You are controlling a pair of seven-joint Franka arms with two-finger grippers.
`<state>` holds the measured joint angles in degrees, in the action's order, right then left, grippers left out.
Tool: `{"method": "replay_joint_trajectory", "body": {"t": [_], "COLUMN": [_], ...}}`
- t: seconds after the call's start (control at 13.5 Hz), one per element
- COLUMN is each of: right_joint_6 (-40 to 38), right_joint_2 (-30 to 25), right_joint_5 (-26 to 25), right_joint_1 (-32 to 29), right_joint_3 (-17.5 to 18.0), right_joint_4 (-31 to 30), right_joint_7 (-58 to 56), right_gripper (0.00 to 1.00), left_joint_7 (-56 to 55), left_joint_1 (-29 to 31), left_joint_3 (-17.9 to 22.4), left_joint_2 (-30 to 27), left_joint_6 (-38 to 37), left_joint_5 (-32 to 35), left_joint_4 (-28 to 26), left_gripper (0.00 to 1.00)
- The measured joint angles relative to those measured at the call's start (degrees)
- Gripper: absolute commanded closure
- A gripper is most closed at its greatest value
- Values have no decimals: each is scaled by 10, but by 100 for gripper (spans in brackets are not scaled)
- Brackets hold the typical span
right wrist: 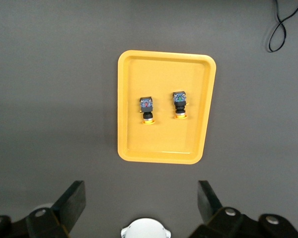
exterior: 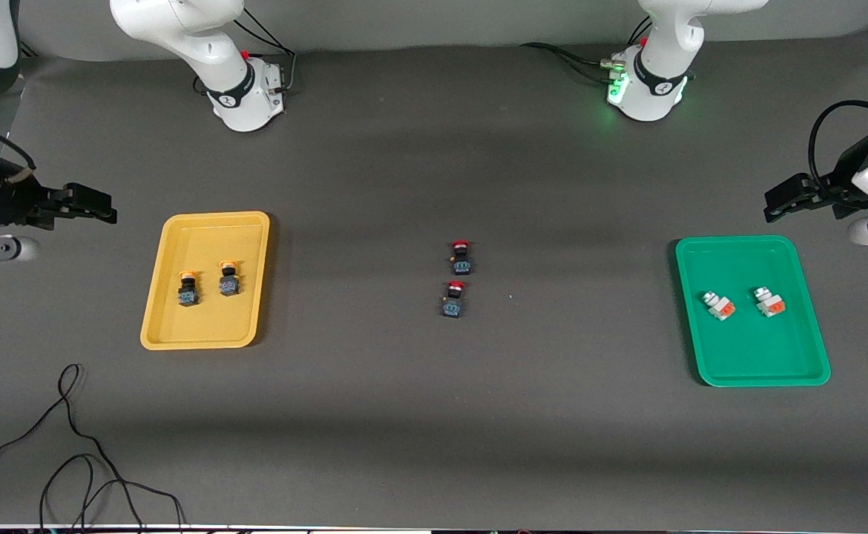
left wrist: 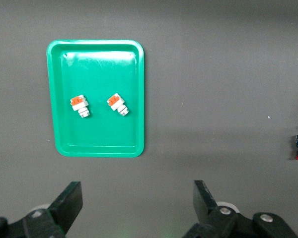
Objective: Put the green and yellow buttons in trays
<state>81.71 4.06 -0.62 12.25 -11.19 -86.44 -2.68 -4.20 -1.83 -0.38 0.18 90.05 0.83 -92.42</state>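
Front view: two yellow-capped black buttons [exterior: 208,284] in shallow yellow plastic tray [exterior: 174,326] near desk [exterior: 434,415] right-arm edge; two white-grey orange-block buttons [exterior: 744,303] in shallow green plastic tray [exterior: 745,363] near left-arm edge. My left tool [left wrist: 138,203] and right tool [right wrist: 141,203] wide open, empty, at edges, the right still moving. Task looks complete.

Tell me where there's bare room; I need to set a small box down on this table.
Bare mat lies between the yellow tray and the red buttons, and between those and the green tray. The strip nearer the camera is bare too, except the cable at the right arm's end. Each tray holds two buttons side by side, with spare floor around them.
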Motion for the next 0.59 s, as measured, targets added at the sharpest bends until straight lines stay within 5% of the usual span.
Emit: {"method": "replay_joint_trajectory", "body": {"t": [0.3, 0.59], "right_joint_6": [62, 87], "right_joint_2": [-77, -81], "right_joint_5": [-30, -30], "right_joint_1": [-69, -78], "right_joint_3": [99, 108], "right_joint_4": [-108, -112], "right_joint_7": [6, 31], "right_gripper": [0, 0], "left_joint_7": [0, -1], "left_joint_1": [0, 0], "left_joint_3": [-1, -4], "left_joint_2": [0, 0], "left_joint_6": [-4, -6], "left_joint_5": [0, 0], "left_joint_4": [0, 0], "left_gripper": [1, 1]}}
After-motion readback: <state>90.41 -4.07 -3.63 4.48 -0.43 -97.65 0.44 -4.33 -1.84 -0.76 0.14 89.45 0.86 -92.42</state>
